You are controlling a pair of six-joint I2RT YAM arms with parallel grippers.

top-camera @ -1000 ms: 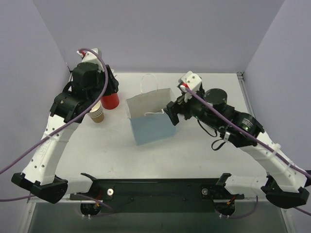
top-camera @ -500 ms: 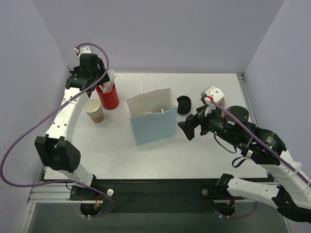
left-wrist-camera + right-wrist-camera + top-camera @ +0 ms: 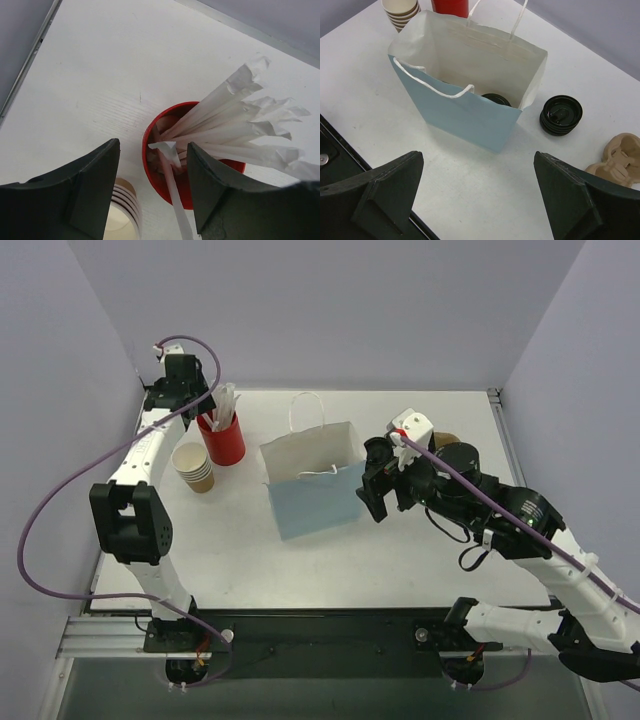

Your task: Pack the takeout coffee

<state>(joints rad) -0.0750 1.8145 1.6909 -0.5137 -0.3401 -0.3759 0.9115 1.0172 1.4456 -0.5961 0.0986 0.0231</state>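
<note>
The right gripper (image 3: 371,488), spread wide and carrying nothing, hovered at the 3 o'clock side of the blue-and-white paper bag (image 3: 465,117) near the middle of the table (image 3: 250,560), having drawn away from the bag's mouth a second earlier and then edged back beside it. The takeout coffee (image 3: 496,99) sat down inside the bag, only its black lid showing past the front wall, so the main item appeared to be packed. Just beyond the bag at 3 o'clock lay the loose black lids (image 3: 561,115), uncovered when the gripper backed off, with a tan pulp cup carrier (image 3: 620,152) a little farther the same way. At the bag's 9 o'clock stood the stack of paper cups (image 3: 194,466), and beyond it, at 10 o'clock, the red cup (image 3: 228,447) of paper-wrapped straws (image 3: 235,125). The left arm, folded over the cups a second before, had stretched out to the far corner, and the left gripper (image 3: 152,155) hung open over the red cup, its fingers straddling the straws without pinching one, which suggested a straw would be fetched next.
</note>
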